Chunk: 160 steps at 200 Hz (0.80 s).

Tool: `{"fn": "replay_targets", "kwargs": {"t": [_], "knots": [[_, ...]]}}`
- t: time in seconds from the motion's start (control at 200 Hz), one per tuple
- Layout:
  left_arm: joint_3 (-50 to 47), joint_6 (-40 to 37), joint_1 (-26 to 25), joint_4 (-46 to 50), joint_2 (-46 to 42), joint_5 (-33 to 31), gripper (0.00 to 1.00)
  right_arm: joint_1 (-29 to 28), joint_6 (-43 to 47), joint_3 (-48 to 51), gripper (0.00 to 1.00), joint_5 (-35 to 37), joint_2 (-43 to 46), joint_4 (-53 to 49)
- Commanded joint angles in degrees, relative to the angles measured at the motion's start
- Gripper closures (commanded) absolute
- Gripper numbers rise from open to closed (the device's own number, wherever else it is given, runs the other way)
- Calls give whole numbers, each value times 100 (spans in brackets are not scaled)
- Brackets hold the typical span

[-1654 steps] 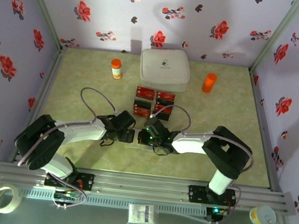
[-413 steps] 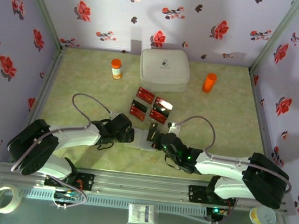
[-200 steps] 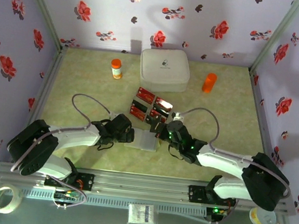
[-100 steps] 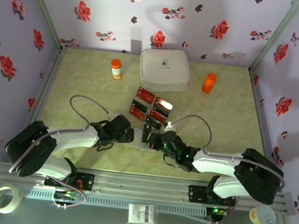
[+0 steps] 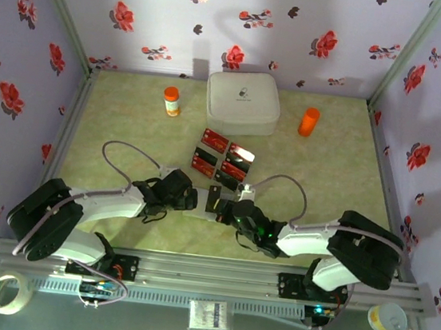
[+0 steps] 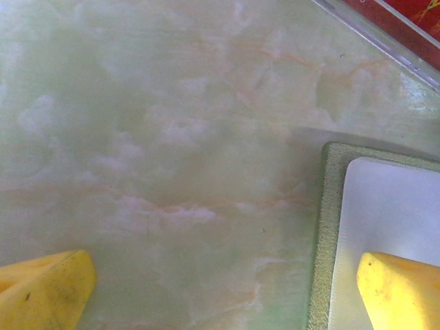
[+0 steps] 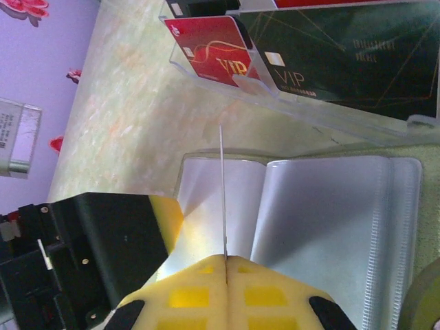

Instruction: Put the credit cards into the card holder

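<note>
Open table (image 5: 121,121) left and right of the credit cards (image 5: 214,140) (white case (image 5: 243,102) just behind them)

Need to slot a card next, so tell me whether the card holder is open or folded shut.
Open: the card holder lies spread, two pale pocket pages side by side, facing up.

open card holder (image 7: 323,206); credit cards (image 7: 210,42) nr, 1 upright
</note>
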<state>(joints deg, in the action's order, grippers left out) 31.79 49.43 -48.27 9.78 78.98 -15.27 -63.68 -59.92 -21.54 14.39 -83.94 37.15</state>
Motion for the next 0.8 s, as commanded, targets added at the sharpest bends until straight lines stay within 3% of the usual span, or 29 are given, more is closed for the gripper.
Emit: {"fn": "replay_targets", "kwargs": {"t": [0.0, 0.39, 0.795], "knots": [[-370, 311, -24, 958, 170, 217, 0, -85, -187, 93, 100, 322, -143, 354], [-389, 306, -24, 954, 112, 204, 0, -136, -463, 251, 100, 398, -430, 637], [117, -184, -33, 1352, -145, 138, 0, -158, -533, 299, 100, 380, -485, 642]]}}
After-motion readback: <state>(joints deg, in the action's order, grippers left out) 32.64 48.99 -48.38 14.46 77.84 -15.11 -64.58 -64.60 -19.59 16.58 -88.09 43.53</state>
